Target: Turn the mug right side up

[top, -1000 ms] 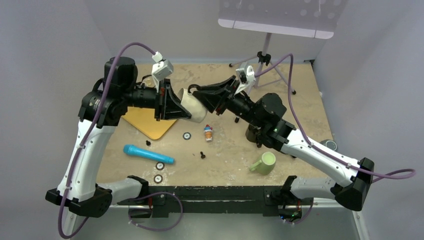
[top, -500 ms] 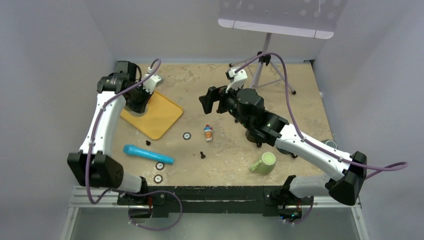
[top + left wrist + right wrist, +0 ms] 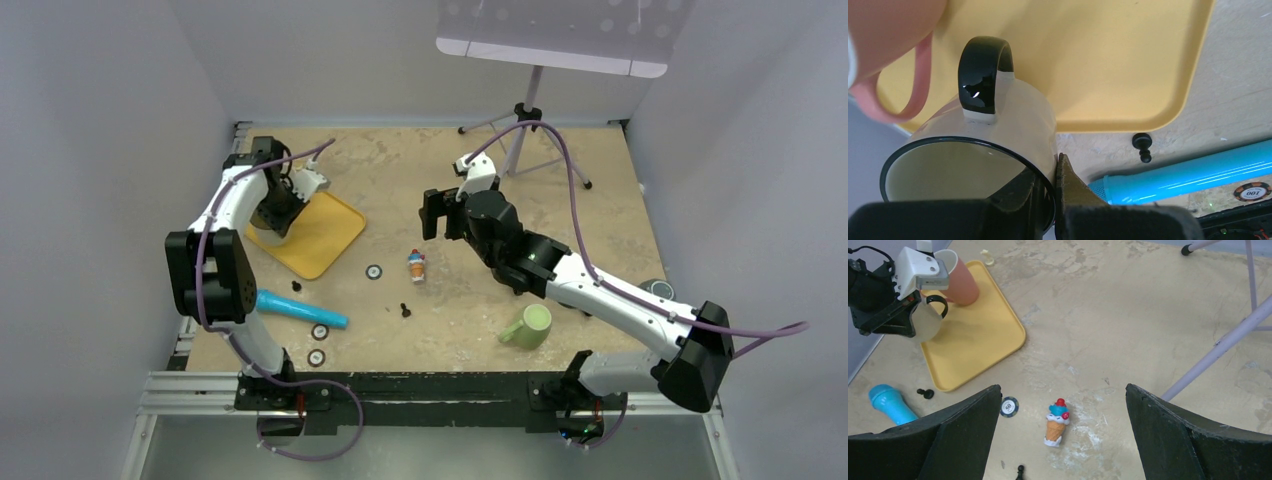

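Beige tabletop (image 3: 600, 200), left claw (image 3: 1050, 172) clamping mug (image 3: 1013, 115) over yellow tray (image 3: 1108, 60), rim grip clear only wrist-side, right claw (image 3: 1060, 390) wide, empty.

You're looking at a beige, mottled stone-look tabletop (image 3: 390, 165) boxed in by plain pale grey walls (image 3: 100, 120). At its far edge, a thin-legged grey tripod stand (image 3: 527, 112) carries a white perforated panel (image 3: 555, 45).
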`<state>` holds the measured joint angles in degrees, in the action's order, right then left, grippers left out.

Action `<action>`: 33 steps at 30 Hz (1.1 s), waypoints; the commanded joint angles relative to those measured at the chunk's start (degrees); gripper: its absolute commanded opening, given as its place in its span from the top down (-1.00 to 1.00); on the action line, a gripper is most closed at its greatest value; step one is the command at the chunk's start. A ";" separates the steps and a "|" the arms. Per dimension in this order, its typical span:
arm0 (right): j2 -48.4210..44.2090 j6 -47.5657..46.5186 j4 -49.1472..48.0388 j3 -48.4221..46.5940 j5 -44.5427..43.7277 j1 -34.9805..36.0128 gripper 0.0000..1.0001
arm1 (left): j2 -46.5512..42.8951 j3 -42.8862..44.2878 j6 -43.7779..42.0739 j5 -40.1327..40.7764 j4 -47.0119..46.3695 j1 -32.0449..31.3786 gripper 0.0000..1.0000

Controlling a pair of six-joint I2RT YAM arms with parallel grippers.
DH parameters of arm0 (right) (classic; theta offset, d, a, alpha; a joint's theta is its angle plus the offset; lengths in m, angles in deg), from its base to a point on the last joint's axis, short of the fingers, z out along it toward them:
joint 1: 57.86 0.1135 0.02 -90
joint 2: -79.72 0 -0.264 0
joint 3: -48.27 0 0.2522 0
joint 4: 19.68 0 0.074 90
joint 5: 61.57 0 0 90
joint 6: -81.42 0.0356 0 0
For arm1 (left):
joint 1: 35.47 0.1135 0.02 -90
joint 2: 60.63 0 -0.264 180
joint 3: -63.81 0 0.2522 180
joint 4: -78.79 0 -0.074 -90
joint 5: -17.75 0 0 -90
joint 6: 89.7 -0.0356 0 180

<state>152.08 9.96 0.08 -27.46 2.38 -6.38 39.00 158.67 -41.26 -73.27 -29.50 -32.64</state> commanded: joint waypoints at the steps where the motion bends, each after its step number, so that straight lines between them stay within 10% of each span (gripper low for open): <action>1: -1.60 -0.67 -1.53 0.08 -1.18 -1.08 -0.97 | -0.18 1.93 -2.28 -7.30 -2.83 -1.84 1.00; 18: 2.78 14.11 30.79 -0.79 -13.21 -11.44 -0.91 | 10.72 9.42 1.08 -4.98 -6.20 -8.39 0.98; 26: -1.40 21.53 38.16 5.23 -8.07 -11.93 -0.89 | 5.17 10.00 3.49 -9.50 -4.98 -7.93 -0.49; 33: -2.40 23.01 30.87 13.90 0.12 -14.24 -0.87 | -5.21 9.08 6.36 -16.08 -1.95 -8.17 -0.63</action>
<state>149.26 29.65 34.90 -17.10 -2.36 -18.84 41.12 166.23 -37.17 -83.61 -33.24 -40.99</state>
